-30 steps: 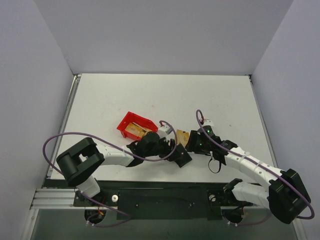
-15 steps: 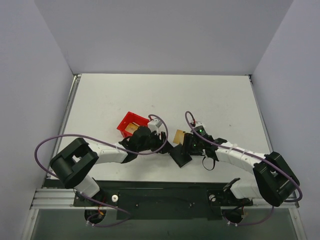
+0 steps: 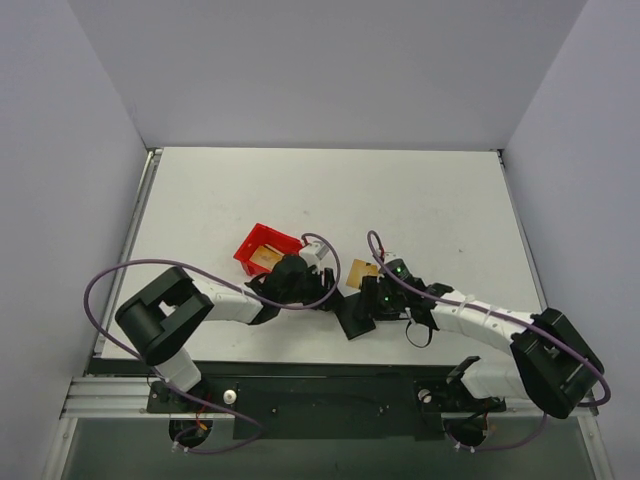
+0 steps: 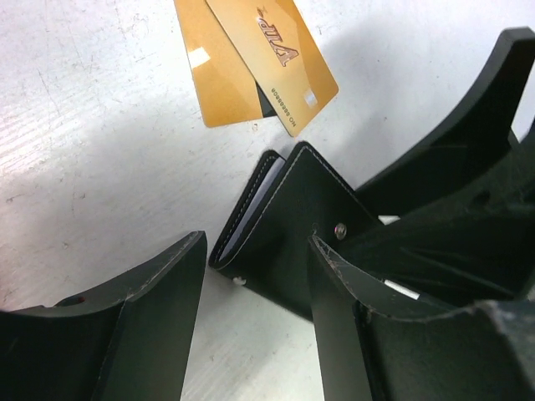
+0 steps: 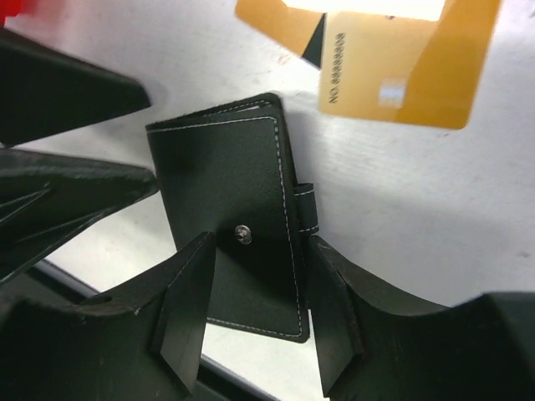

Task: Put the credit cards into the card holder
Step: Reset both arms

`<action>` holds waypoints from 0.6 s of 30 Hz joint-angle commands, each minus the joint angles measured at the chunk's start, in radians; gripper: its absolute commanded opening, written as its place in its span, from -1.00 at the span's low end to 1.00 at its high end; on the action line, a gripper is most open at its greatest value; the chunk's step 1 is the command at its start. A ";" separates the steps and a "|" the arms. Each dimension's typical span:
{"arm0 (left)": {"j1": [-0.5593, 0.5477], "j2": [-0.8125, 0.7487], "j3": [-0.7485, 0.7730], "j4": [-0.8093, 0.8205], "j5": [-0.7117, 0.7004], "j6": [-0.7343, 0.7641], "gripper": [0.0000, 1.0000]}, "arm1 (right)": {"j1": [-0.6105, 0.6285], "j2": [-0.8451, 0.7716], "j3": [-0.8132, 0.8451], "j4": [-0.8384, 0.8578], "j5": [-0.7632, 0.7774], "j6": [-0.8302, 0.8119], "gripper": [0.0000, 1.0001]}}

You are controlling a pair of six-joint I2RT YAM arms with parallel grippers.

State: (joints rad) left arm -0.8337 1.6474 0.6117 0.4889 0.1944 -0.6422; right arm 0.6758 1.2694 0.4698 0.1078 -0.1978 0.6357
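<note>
The card holder [image 5: 238,184] is black with pale stitching and a silver stud. The credit cards [image 4: 272,54] are gold-tan with dark lettering. Red bin [image 3: 254,247], white bench [image 3: 300,190], purple cables [image 3: 108,276].

There was one table [image 3: 450,200], and on it stood one red bin [image 3: 250,245]. One black wallet [image 4: 292,225] lay there. Two gold cards [image 4: 276,58] lay overlapping just beside the wallet. From above, at least one more card [image 3: 266,259] showed inside the bin; whether others lay under it could not be told. Two arms reached in, one left arm [image 3: 225,305] and one right arm [image 3: 480,320]. They carried one left gripper [image 4: 255,246] and one right gripper [image 5: 259,246], each with two fingers. Two purple cables [image 3: 100,285] trailed, one per arm.
</note>
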 commanded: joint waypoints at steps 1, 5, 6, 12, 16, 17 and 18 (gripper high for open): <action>0.005 0.031 0.065 0.040 0.016 0.019 0.22 | 0.024 -0.038 -0.005 0.003 -0.069 0.039 -0.15; 0.005 0.045 0.066 0.039 0.028 0.019 0.20 | 0.024 -0.084 0.012 -0.094 0.012 0.041 -0.15; 0.005 0.045 0.063 0.042 0.030 0.016 0.21 | 0.022 -0.108 0.023 -0.105 0.070 0.041 -0.15; 0.001 0.069 0.063 0.054 0.057 0.015 0.20 | -0.025 -0.191 0.055 -0.211 0.264 0.029 -0.10; -0.021 0.113 0.095 0.083 0.103 0.003 0.17 | -0.137 -0.177 0.062 -0.203 0.207 0.024 -0.10; -0.027 0.124 0.102 0.094 0.112 0.001 0.15 | -0.160 -0.174 0.064 -0.197 0.207 0.019 -0.10; -0.042 0.138 0.112 0.099 0.125 -0.005 0.15 | -0.168 -0.173 0.066 -0.195 0.207 0.013 -0.10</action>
State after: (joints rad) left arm -0.8406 1.7397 0.6674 0.5205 0.2520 -0.6430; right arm 0.5621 1.0935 0.5014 -0.0525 -0.0235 0.6617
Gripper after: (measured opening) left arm 0.583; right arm 0.451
